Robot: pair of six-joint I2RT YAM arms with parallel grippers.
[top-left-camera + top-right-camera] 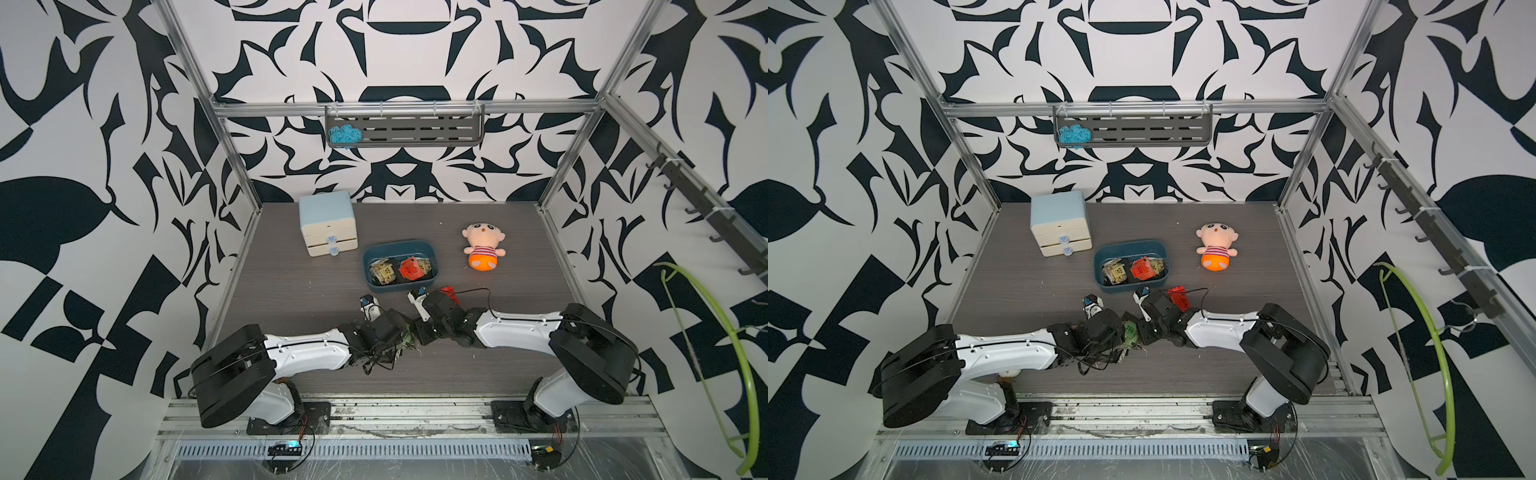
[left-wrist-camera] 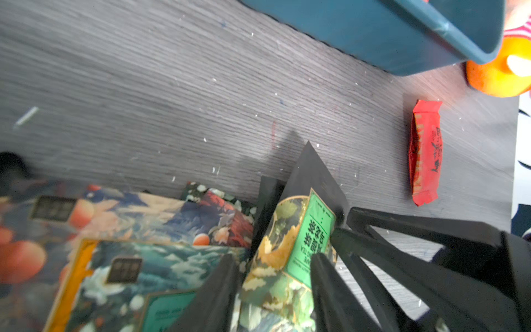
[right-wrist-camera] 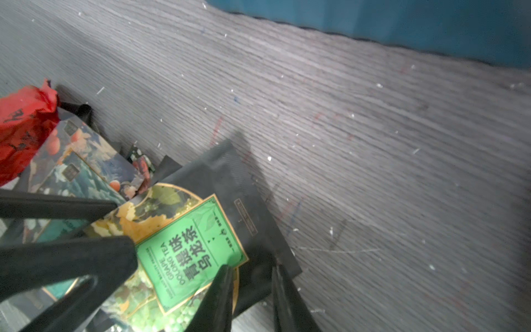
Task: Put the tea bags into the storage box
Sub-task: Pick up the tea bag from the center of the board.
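Half done at most, judging by the few tea bags (image 1: 384, 270) lying in the storage box (image 1: 399, 249) against the heap (image 2: 129, 230) waiting outside it. Working across a dark wood-grain table (image 1: 282, 282), with the left arm (image 1: 307, 353) angling in from the lower left and the right arm (image 1: 519, 328) from the lower right of both top views, meeting at lower centre. Placing the storage box just up-frame of that meeting point, long side running left to right, front wall near both wrists and seemingly a little nearer the right one. Hiding most of the heap under the wrists in the top views; showing it in the left wrist view as overlapping printed packets filling the lower left. Leaving one red tea bag (image 2: 425, 152) alone at the right of that view, well apart from the heap and near the storage box corner. Sharing a single green-labelled tea bag (image 3: 189, 247), tilted atop the heap, between both grippers, dark end aiming toward the box wall at the upper right of the right wrist view. Flanking its faces with the left gripper (image 2: 273, 258), jaws partly spread; straddling its dark edge with the right gripper (image 3: 251, 267), jaws narrower. Pinching or merely bracketing: impossible to tell for either. Needing, probably, one clean pinch and a short carry straight up-frame.
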